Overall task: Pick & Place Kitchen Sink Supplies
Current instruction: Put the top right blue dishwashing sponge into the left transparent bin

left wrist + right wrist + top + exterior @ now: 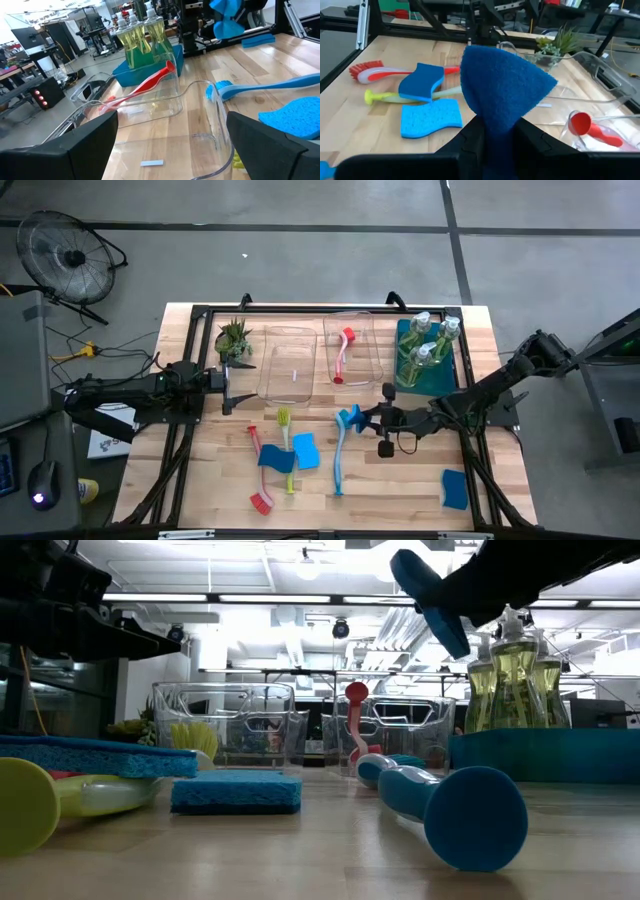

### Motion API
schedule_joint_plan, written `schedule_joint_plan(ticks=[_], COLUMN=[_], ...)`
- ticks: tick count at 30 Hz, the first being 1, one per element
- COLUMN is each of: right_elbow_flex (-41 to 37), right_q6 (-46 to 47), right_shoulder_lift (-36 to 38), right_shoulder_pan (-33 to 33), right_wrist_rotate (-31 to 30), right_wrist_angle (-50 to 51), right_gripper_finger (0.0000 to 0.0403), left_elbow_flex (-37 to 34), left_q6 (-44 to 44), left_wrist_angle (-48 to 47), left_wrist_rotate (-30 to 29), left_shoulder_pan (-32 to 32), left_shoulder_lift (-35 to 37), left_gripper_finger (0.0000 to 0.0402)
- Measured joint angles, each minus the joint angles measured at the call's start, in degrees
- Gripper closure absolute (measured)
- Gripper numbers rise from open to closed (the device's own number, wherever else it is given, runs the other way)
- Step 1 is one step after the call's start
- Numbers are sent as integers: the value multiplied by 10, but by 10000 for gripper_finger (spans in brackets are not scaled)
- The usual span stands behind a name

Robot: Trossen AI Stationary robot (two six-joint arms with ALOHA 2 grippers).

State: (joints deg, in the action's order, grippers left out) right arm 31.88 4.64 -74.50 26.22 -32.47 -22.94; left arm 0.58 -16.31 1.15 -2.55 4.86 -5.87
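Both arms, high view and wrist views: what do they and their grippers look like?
The left arm and right arm are black, jointed links. A black cable loops at the right gripper. The left gripper has broad, matte black, wedge-shaped fingers. No markings are visible.

Rough blue sponge (pixel 502 85), glossy clear bins (pixel 289 364), wood table (pixel 400 485)

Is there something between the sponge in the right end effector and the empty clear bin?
Nothing visible blocks it. The right end effector holds the blue sponge above bare table; the empty clear bin lies beyond, open-topped.
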Motion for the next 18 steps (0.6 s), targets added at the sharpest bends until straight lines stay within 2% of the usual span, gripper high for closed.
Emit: schedule_joint_plan(ticks=[18], right_elbow_flex=[0], right_q6=[-22], right_shoulder_lift=[0], right_shoulder_pan=[0], right_wrist_rotate=[-9], right_wrist_angle=[-41], right_gripper_finger=[336], left_elbow_flex=[0], left_q6=[16], left_wrist_angle=[18], left_wrist_rotate=[-13], left_shoulder_pan=[0], left_shoulder_lift=[0], left_gripper_finger=[35])
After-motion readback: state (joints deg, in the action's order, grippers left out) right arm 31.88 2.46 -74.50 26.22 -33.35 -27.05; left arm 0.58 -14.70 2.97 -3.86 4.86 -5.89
